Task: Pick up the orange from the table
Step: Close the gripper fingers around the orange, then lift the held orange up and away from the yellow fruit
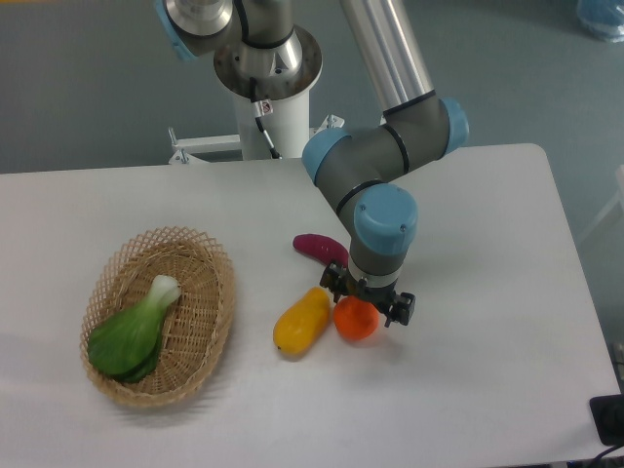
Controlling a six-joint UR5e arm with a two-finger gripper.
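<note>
The gripper (369,300) stands directly over the orange (356,319), fingers spread to either side of it; they do not yet clamp the fruit. The orange rests on the table (487,370), touching the yellow fruit (301,320) at its 9 o'clock. Risk: the near finger could nudge that neighbour, rolling the orange off-centre.
</note>
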